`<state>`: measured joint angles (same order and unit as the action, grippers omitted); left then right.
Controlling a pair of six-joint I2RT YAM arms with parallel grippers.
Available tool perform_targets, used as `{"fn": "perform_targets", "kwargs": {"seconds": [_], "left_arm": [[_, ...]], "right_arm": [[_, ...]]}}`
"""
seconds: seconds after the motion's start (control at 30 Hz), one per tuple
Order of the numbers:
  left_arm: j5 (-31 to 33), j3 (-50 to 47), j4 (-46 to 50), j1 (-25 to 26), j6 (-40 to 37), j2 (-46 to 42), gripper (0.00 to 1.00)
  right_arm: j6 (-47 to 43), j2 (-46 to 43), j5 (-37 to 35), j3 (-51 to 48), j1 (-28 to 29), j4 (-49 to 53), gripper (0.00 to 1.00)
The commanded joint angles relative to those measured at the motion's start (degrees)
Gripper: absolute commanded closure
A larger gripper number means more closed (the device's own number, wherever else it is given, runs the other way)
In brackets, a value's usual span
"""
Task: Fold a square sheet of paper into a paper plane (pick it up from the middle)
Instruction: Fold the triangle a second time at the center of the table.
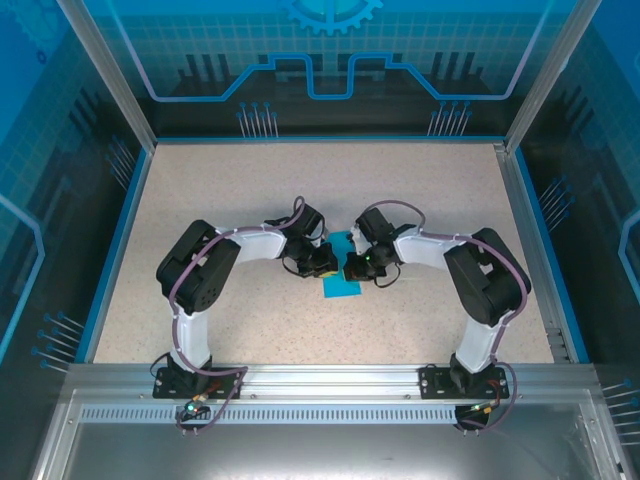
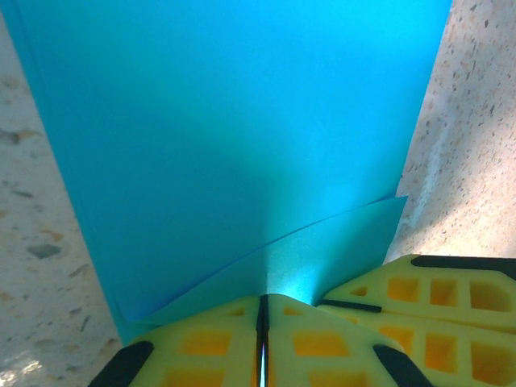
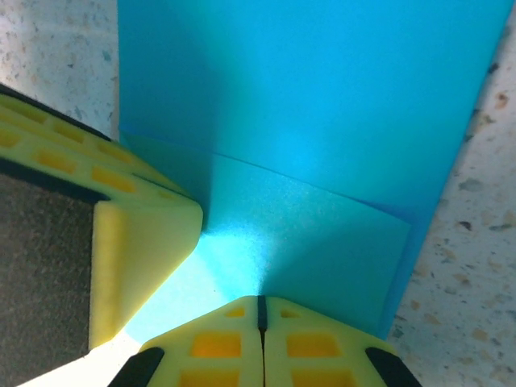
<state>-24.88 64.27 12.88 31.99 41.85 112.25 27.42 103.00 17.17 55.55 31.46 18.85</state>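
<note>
Yellow fingers (image 2: 201, 347) of the left gripper (image 2: 262, 300) are sitting nearest the left wrist camera; they are pressing together with no gap showing, clamping on a raised flap of the square sheet of paper (image 2: 242, 121).

- Square sheet of paper: plain turquoise-blue; its main part is lying flat on the speckled desk (image 2: 32, 242) and stretching away from the fingertips; a paler flap is lifting off it and narrowing toward the shut fingertips.
- Right gripper (image 3: 260, 302): seen from the right wrist, its yellow fingers are likewise closing tight together, pinching the same paler flap where it is rising from the sheet.
- Neighbouring fingers: the right gripper's are showing at the lower right of the left wrist view, just beside the left pair; the left gripper's are showing at the left of the right wrist view, resting against the paper.
- Top view: the sheet is sitting near the middle of the desk, between the two gripper heads; its near end is poking out toward the arm bases.
- Left arm (image 1: 200, 265) and right arm (image 1: 485, 275): both are bending inward from the near edge, their wrists almost meeting over the paper.
- Desk: beige and flecked, with a blue rim running round it.
</note>
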Motion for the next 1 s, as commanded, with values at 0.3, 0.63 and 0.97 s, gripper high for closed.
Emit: {"fn": "perform_targets", "kwargs": {"seconds": [0.3, 0.63, 0.97], "left_arm": [[3.61, 0.48, 5.41, -0.47, 0.37, 3.77, 0.9], [2.62, 0.94, 5.09, -0.39, 0.42, 4.12, 0.9], [3.59, 1.19, 7.06, -0.31, 0.78, 4.9, 0.89]], "right_arm": [[-2.81, -9.26, 5.05, -9.92, -3.56, 4.38, 0.93], [-1.81, 0.14, 6.54, 1.55, 0.09, 2.4, 0.94], [-0.68, 1.39, 6.26, -2.02, -1.8, 1.35, 0.94]]}}
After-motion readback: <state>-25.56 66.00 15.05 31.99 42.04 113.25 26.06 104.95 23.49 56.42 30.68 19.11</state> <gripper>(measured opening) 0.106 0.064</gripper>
